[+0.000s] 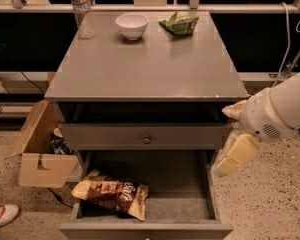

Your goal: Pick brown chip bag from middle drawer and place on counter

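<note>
Brown chip bag (111,193): lies flat on the floor of the middle drawer (177,189), in the left front part, lower left of centre in the frame. Its long axis runs nearly left to right with a slight tilt. The left end sits higher in the frame, close to the left drawer wall. The right end points toward the lower right and the drawer front. The surface is glossy dark brown with yellow-tan ends and white lettering across the middle, and it is somewhat crumpled.

The middle drawer is pulled out, and the floor to the right of the bag is bare grey. Above it is a closed drawer front with a small round knob (147,139).

Gripper (221,141): at the right edge of the frame, outside the right side of the cabinet, level with the closed drawer front. Its two cream fingers (240,154) are spread apart and hold nothing. It is well apart from the bag.

The counter (150,64) carries a water bottle (81,9), a white bowl (132,25) and a green bag (179,23) along its far edge
</note>
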